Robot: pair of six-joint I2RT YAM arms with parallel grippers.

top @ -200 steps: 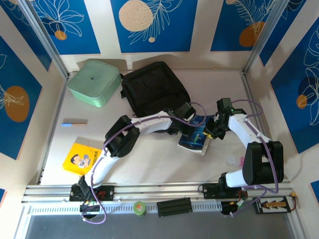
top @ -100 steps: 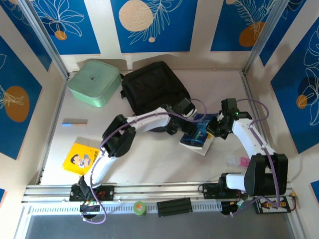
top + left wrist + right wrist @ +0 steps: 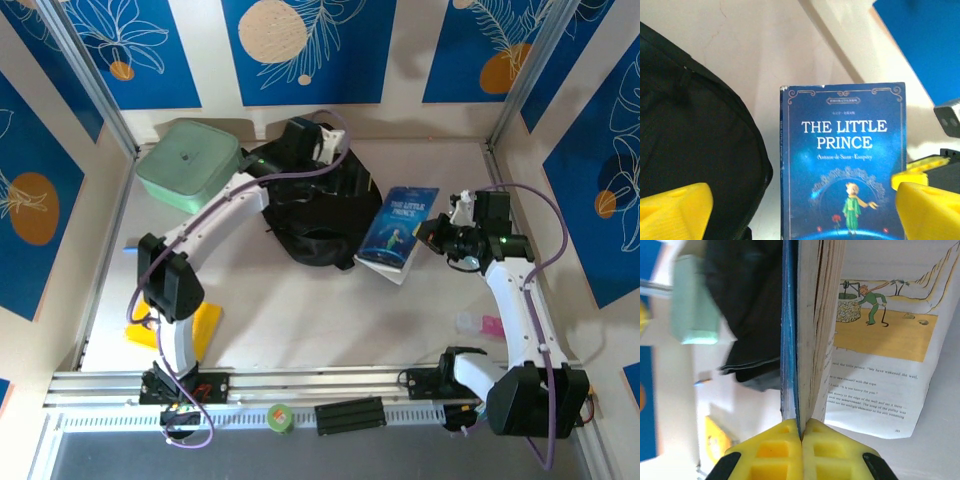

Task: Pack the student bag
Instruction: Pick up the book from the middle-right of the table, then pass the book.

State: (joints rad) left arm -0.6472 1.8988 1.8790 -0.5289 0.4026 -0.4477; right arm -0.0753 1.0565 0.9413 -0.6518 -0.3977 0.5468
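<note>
Pale worktop: right hand pinches the Little Prince book; left hand, spread empty, should next grip the book.

Black student bag, mint-green box, deep-blue book, yellow booklet, blue leaf-patterned walls.
</note>
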